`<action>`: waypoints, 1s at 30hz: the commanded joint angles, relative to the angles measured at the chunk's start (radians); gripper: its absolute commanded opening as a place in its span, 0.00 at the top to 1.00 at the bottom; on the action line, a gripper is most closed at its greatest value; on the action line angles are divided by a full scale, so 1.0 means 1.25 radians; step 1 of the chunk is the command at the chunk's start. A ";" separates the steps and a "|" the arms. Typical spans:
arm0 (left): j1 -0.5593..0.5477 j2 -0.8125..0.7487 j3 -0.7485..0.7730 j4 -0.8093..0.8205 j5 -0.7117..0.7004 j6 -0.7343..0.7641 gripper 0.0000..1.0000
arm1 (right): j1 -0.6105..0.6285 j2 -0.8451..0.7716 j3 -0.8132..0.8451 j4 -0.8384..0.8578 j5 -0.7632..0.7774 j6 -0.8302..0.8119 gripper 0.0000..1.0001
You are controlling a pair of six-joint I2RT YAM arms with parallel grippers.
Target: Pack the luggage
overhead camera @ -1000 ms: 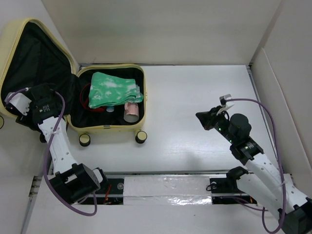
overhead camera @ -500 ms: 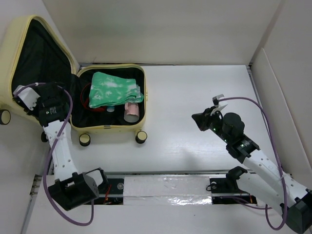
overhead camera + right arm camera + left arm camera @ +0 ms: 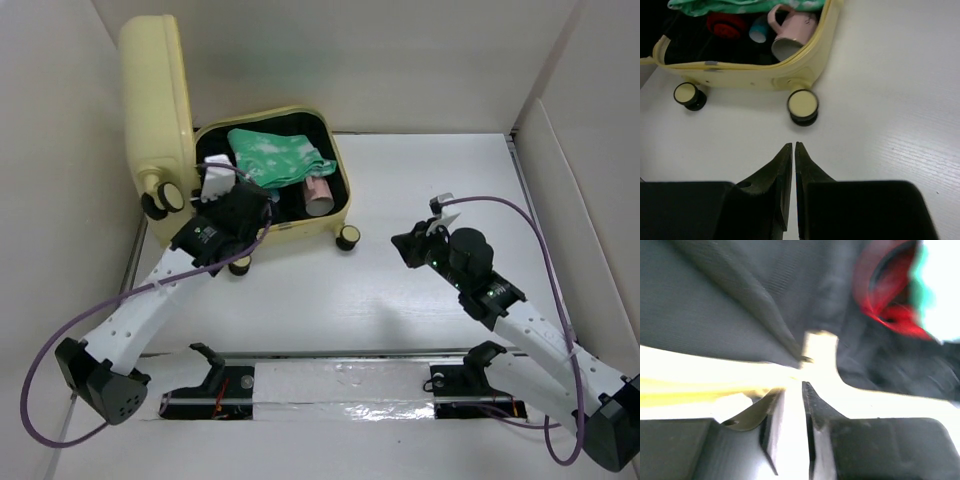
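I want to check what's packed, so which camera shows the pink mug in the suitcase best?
Right wrist view: the pink mug lies on its side by the luggage wall, handle and open mouth clear. The top external view shows it small beside the green cloth. The left wrist view, blurred, shows no mug.

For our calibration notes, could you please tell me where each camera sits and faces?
Top external: above and behind, looking down at table and luggage; left arm, right arm show.
Left wrist: on left arm, close against luggage rim and black lining; left end effector shows.
Right wrist: low, facing luggage's wheeled side; right end effector shows.
Top external and right wrist share the pink mug.
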 commanded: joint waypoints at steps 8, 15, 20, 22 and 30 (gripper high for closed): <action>-0.297 0.064 0.020 0.087 0.042 -0.198 1.00 | 0.013 0.049 0.039 0.052 0.070 0.020 0.86; -0.305 0.129 0.038 0.142 0.037 -0.140 1.00 | -0.005 0.222 0.146 0.073 0.118 0.063 0.47; -0.305 0.050 0.075 -0.035 -0.055 -0.298 1.00 | -0.005 0.305 0.246 0.052 0.050 0.062 0.44; -0.265 -0.004 0.063 -0.070 -0.034 -0.319 0.91 | -0.005 0.302 0.244 0.103 0.038 0.059 0.44; 0.047 -0.352 -0.133 0.048 0.138 -0.293 0.46 | -0.057 0.577 0.458 0.063 0.054 0.048 0.22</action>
